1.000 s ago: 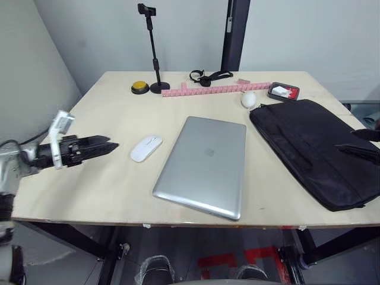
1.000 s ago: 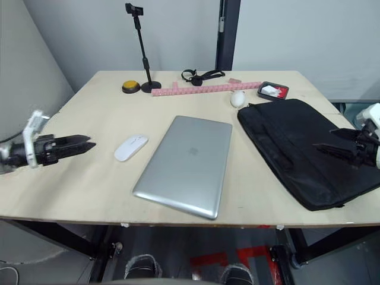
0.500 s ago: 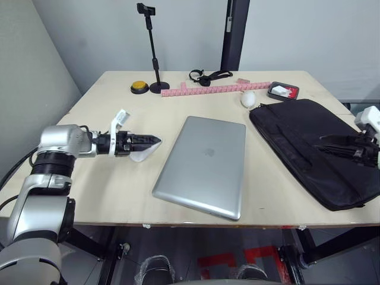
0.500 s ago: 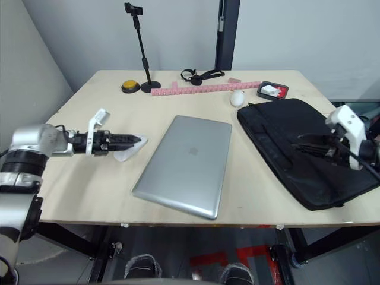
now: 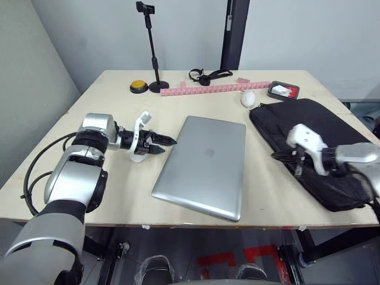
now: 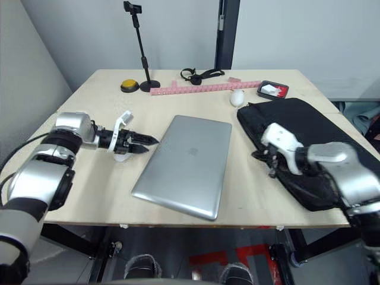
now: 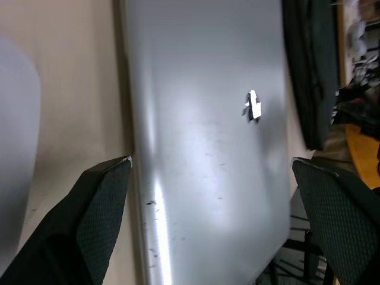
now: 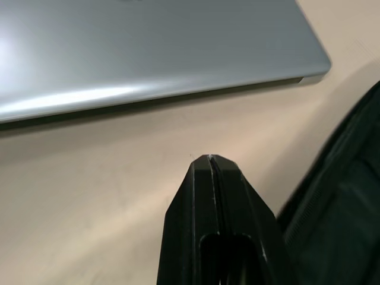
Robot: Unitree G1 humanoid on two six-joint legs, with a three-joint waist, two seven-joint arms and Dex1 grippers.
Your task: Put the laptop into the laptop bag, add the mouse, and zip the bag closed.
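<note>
The silver laptop lies shut in the middle of the table. The black laptop bag lies flat to its right. The white mouse sits just left of the laptop, mostly covered by my left gripper. That gripper is open, its fingers level and reaching to the laptop's left edge with nothing between them. My right gripper is shut and empty, its tips over bare table between the laptop's right edge and the bag's near-left side.
Along the table's back stand a phone stand, a yellow button, a pink strip, a black strap, a small tray and a white egg-shaped toy.
My left gripper has slid right, over the mouse, to the laptop's left edge. My right gripper has come left across the bag toward the laptop and has shut.
</note>
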